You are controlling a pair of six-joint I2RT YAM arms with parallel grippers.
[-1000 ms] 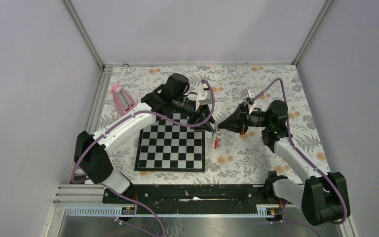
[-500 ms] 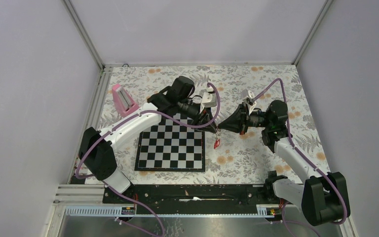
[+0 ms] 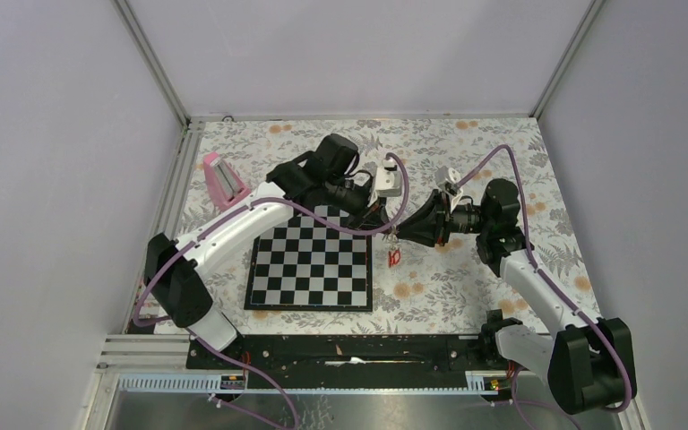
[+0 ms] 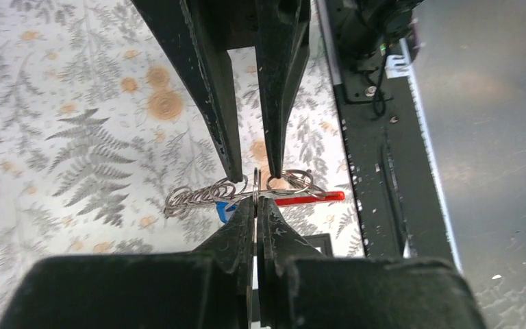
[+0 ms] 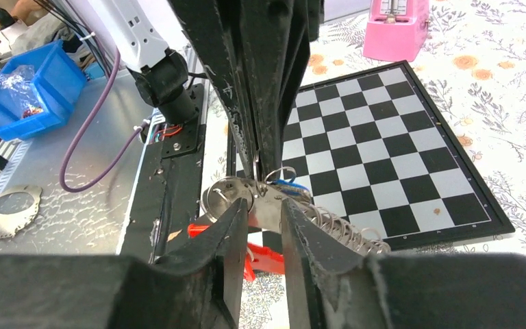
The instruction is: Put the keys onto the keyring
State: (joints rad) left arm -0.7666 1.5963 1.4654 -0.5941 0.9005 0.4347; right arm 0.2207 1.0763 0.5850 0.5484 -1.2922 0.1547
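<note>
Mid-frame in the top view, just off the right edge of the black-and-white chessboard [image 3: 309, 269], the left gripper [image 4: 255, 203] clamps the thin silver wire keyring [image 3: 392, 238]. The right gripper [image 5: 264, 209] stands narrowly parted around it, a red plastic tag [image 3: 394, 258] dangling beneath.

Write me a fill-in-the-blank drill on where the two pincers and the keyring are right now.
1. The left pincer is ___ on a thin ring of the keyring.
2. The right pincer has its jaws ___.
3. Seen from above, both pincers meet just off the far ___ corner of the chessboard.
4. The block standing left of the chessboard is ___.

Missing words: shut; open; right; pink.
</note>
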